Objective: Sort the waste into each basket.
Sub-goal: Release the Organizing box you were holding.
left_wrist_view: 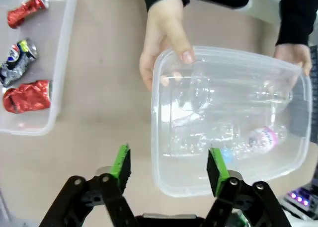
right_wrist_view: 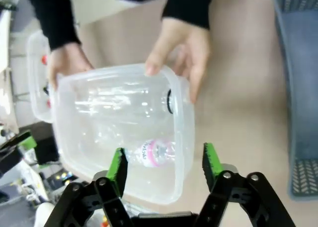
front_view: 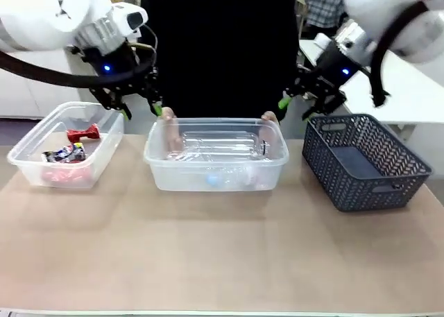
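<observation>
Waste, sorted lot: crushed red and silver metal cans [front_view: 71,149] in the left clear rectangular plastic tub [front_view: 31,166]; clear plastic bottles [front_view: 220,148], one pink-labelled [left_wrist_view: 262,137], in the middle clear tub [front_view: 216,177].
Dark grey lattice-walled basket [front_view: 364,166], near right, holds no waste. At the far rim, a person's two hands [front_view: 168,131] grip the middle tub. Left gripper [front_view: 139,109] and right gripper [front_view: 300,109] hover above it, jaws wide, empty. Sorting looks complete; next move likely calls for arms clearing while the person takes the tub.

Tan table [front_view: 208,254], two clear tubs [front_view: 215,166], grey basket [front_view: 364,166]
</observation>
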### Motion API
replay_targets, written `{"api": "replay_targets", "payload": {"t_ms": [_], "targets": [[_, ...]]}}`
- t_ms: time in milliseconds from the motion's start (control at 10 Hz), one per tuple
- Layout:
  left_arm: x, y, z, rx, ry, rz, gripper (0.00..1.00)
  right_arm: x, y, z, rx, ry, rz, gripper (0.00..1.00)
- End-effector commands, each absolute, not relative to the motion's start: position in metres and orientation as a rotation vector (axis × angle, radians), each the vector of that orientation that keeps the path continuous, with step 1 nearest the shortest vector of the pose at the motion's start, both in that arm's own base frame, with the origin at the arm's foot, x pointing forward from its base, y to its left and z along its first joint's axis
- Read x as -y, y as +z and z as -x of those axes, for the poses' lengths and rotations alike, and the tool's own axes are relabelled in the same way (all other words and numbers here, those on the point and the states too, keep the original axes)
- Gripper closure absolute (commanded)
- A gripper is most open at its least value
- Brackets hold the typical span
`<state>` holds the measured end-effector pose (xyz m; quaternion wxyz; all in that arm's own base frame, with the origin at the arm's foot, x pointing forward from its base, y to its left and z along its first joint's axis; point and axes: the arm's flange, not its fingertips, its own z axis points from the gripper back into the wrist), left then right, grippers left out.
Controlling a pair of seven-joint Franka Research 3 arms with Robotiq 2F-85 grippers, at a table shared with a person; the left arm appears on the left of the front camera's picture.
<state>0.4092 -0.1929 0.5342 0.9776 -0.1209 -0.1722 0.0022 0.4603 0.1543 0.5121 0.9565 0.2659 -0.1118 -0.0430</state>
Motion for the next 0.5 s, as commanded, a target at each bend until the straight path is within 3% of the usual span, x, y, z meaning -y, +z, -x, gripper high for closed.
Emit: {"api": "replay_targets", "payload": {"t_ms": [0, 100, 200, 300, 400], "targets": [[0.186, 0.502, -0.398, 0.397, -0.003, 0.324, 0.0, -0.149, 0.485, -0.442, 0.315, -0.009, -0.62, 0.0], [0.18, 0.496, -0.395, 0.389, -0.018, 0.391, 0.0, -0.146, 0.48, -0.439, 0.333, 0.007, -0.631, 0.0], [0.176, 0.492, -0.399, 0.279, -0.021, 0.413, 0.04, -0.149, 0.509, -0.451, 0.278, -0.067, -0.566, 0.18], [0.189, 0.515, -0.396, 0.397, 0.022, 0.305, 0.04, -0.149, 0.509, -0.451, 0.278, -0.067, -0.566, 0.18], [0.189, 0.515, -0.396, 0.397, 0.022, 0.305, 0.04, -0.149, 0.509, -0.451, 0.278, -0.067, -0.566, 0.18]]}}
